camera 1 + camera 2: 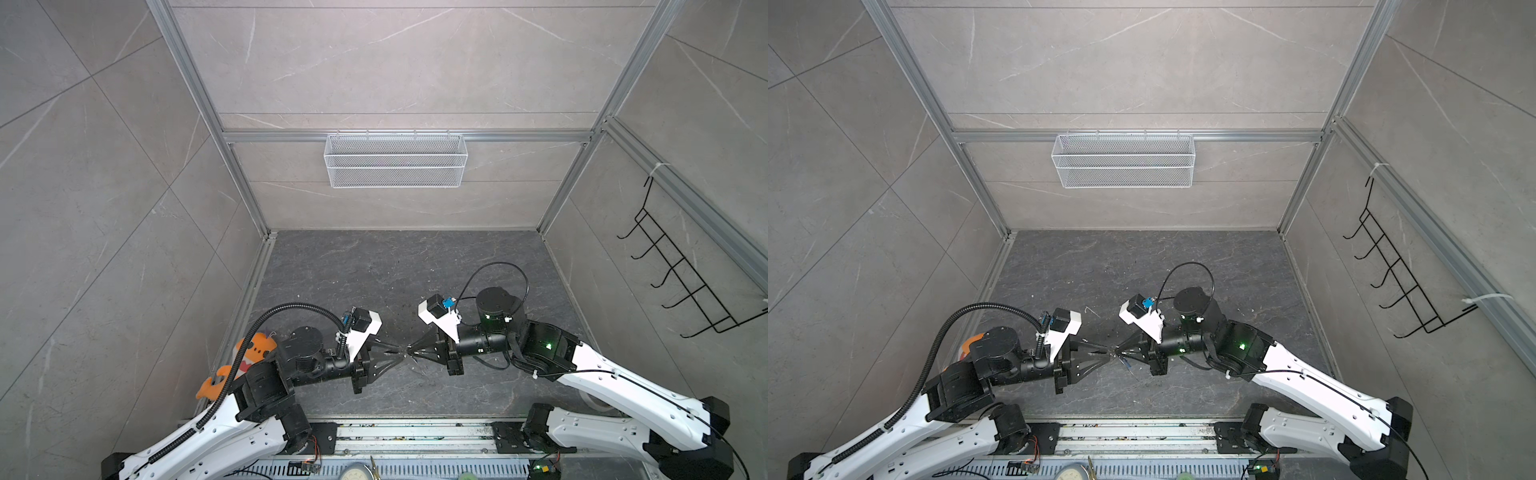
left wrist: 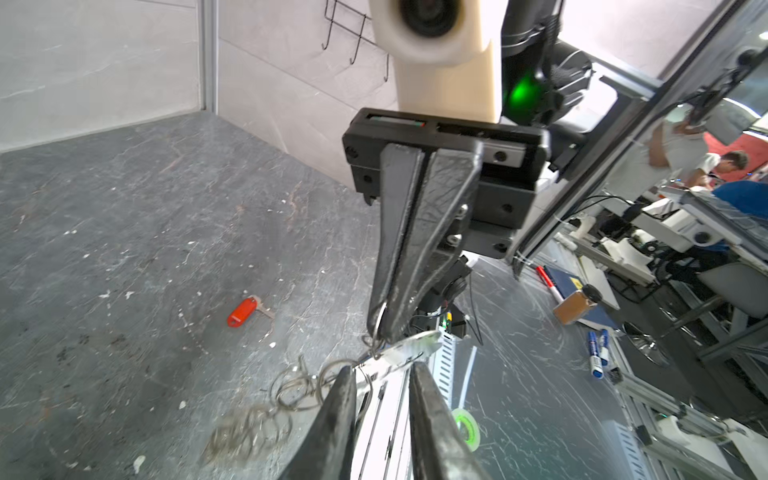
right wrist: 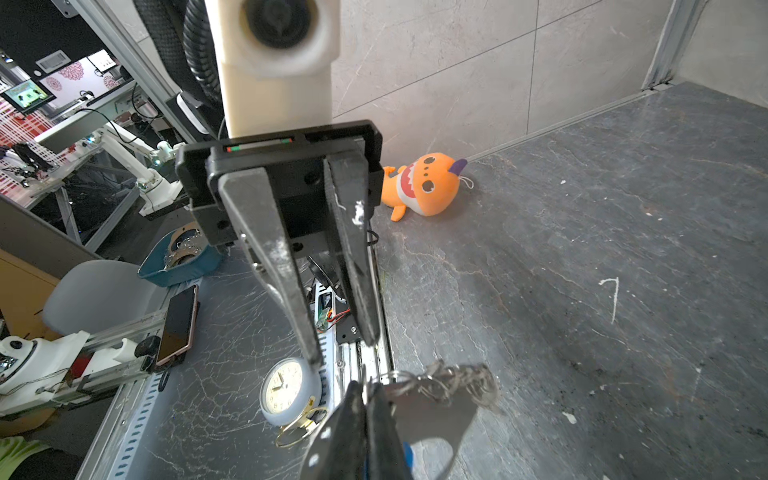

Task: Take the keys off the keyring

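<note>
Red-tagged key: the tiny metal key with a red plastic tag [image 2: 242, 312] lies flat on the dark stone floor [image 2: 124, 232], well apart from the arms. It is judged already removed.
Left gripper: the black two-finger left gripper [image 1: 397, 353] has its fingers a narrow gap apart, with nothing clamped. It is tip to tip with the other gripper.
Keyring: the flat grey elongated metal keyring [image 2: 409, 345] is held in the air between both grippers. Its free end is just at the gap between the left fingers. The silver link chain [image 3: 457, 380] hangs loose from it.
Blue-tagged key: only a sliver of the blue plastic tag [image 1: 1127, 365] shows beneath the grippers. The key is judged to be on the ring, though the attachment itself is hidden.
Right gripper: the black two-finger right gripper [image 2: 384, 322] has its fingers pressed together on the wire-ring end of the keyring.
Risk, misgrip: the left fingers may catch only the thin edge of the plate, which then skids out.
Risk, pull-out: a tug or twist from the left can drag the keyring out of the right gripper's small pinch.
Risk, collision: the fingertips are nearly touching, so any closer approach makes them strike.
Risk, snag: the swinging chain may loop over a finger.
</note>
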Available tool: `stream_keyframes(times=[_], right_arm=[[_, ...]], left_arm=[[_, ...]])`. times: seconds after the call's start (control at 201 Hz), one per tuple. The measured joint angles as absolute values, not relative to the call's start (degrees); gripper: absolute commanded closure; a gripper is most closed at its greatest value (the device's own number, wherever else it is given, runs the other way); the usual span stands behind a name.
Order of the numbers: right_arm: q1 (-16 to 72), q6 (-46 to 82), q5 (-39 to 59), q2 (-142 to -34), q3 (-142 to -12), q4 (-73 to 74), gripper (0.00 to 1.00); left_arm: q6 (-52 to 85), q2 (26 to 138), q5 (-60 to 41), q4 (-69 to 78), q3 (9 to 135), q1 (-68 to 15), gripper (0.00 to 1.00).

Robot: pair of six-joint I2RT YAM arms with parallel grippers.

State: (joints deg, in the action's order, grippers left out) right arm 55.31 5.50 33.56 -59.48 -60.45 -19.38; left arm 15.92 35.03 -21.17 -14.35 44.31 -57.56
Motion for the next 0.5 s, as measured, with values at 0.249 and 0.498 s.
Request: stream_keyframes(times=[0.249, 0.498], right_arm=[[55.31, 5.52, 33.87, -59.51, -60.20, -18.46, 1.00], [55.35, 5.54, 33.47, -59.90, -60.23, -18.33, 1.00]], left_arm=[[15.92, 36.58, -21.74, -12.86, 44.31, -57.54, 0.78], [15.94, 37.89, -22.37, -12.60, 44.31, -57.43, 0.90]])
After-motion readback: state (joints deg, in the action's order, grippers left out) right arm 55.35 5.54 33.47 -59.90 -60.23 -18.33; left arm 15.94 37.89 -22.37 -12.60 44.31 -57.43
